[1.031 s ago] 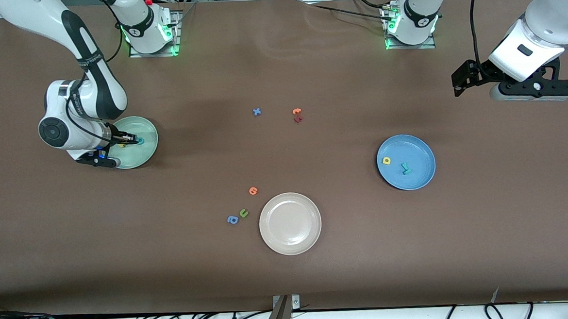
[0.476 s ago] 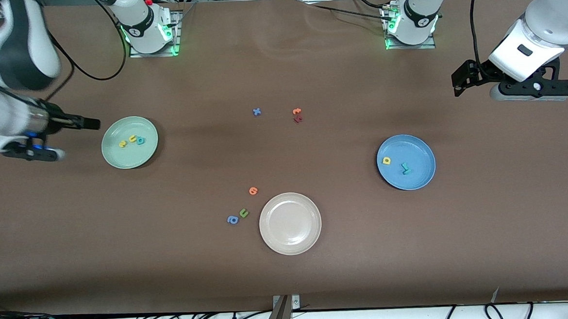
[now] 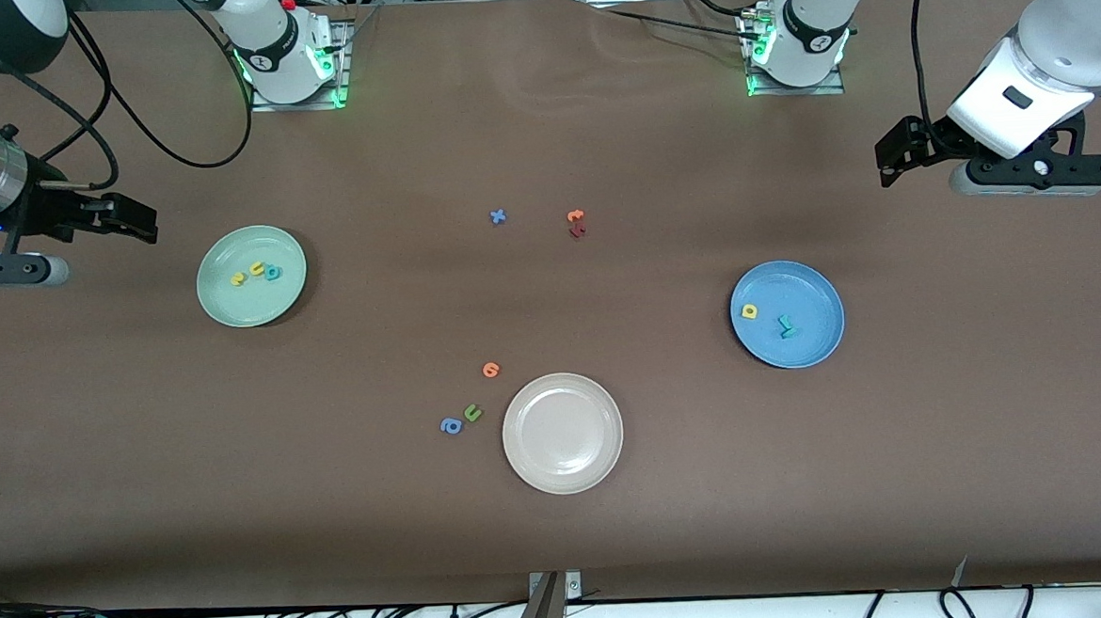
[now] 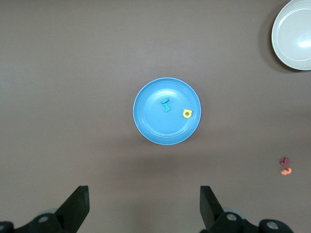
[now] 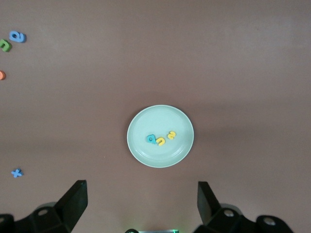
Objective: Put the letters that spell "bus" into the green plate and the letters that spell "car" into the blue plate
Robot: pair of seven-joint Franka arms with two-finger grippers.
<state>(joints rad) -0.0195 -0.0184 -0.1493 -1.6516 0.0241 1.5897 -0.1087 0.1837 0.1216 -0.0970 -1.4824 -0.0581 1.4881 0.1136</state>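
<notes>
Three plates sit on the table. The green plate holds three letters in a row: a yellow s, a yellow u and a teal b. The blue plate, toward the left arm's end of the table from the green plate, holds two letters that can be counted: a yellow a and a teal r; a teal c cannot be made out. The beige plate lies nearer the front camera than the green plate, with nothing in it.

Six letters lie loose on the table between the plates: blue x, orange letter, dark red letter, orange 6-shape, olive u, blue a.

The right gripper hangs beside the green plate, its jaws wide and empty. The left gripper waits in the air off the blue plate, jaws wide, holding nothing.
</notes>
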